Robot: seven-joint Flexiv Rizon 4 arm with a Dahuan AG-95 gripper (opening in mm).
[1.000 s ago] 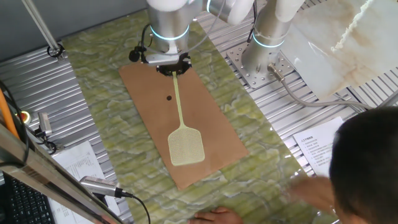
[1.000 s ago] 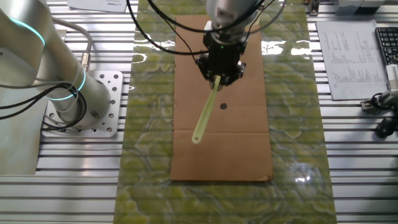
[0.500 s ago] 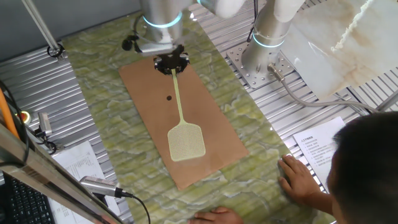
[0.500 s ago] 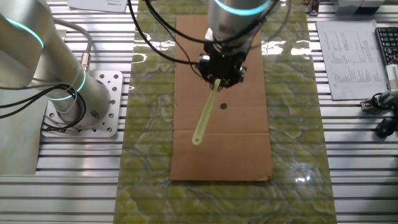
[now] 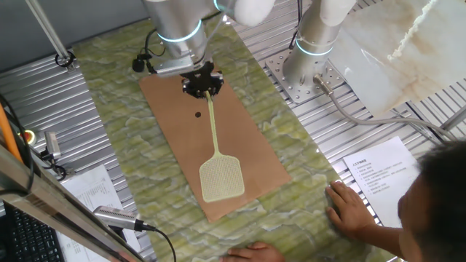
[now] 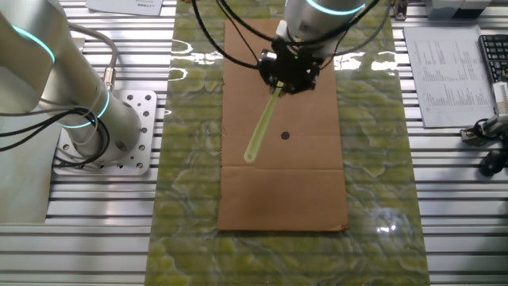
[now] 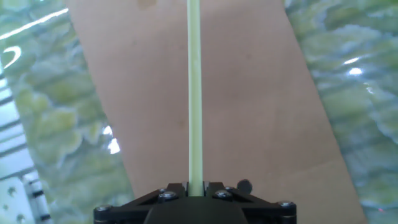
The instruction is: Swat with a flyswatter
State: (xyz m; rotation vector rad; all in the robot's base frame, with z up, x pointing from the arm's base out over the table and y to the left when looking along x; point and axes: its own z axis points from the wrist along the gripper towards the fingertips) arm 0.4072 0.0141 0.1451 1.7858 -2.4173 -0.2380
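The pale yellow-green flyswatter (image 5: 215, 138) is held partway along its long handle. Its mesh head (image 5: 222, 179) hangs near the brown board's (image 5: 247, 138) near end. My gripper (image 5: 202, 84) is shut on the handle over the board's far end. A small black dot (image 5: 198, 113) sits on the board beside the handle. In the other fixed view the gripper (image 6: 290, 73) holds the swatter (image 6: 261, 130) with the handle's free end pointing down-left, past the dot (image 6: 285, 135). In the hand view the handle (image 7: 194, 93) runs straight up from the gripper (image 7: 195, 186); the head is out of frame.
The board lies on a green marbled mat (image 5: 124, 124). The arm's base (image 5: 317, 51) stands at the back right. A person's hand (image 5: 349, 207) rests on the mat's near right edge, with papers (image 5: 378, 171) beside it. Cables and tools (image 5: 109, 215) lie at the left.
The gripper has shifted along the board with the swatter, and the mesh head has dropped toward the board's near end. The person's hand stays at the mat's edge.
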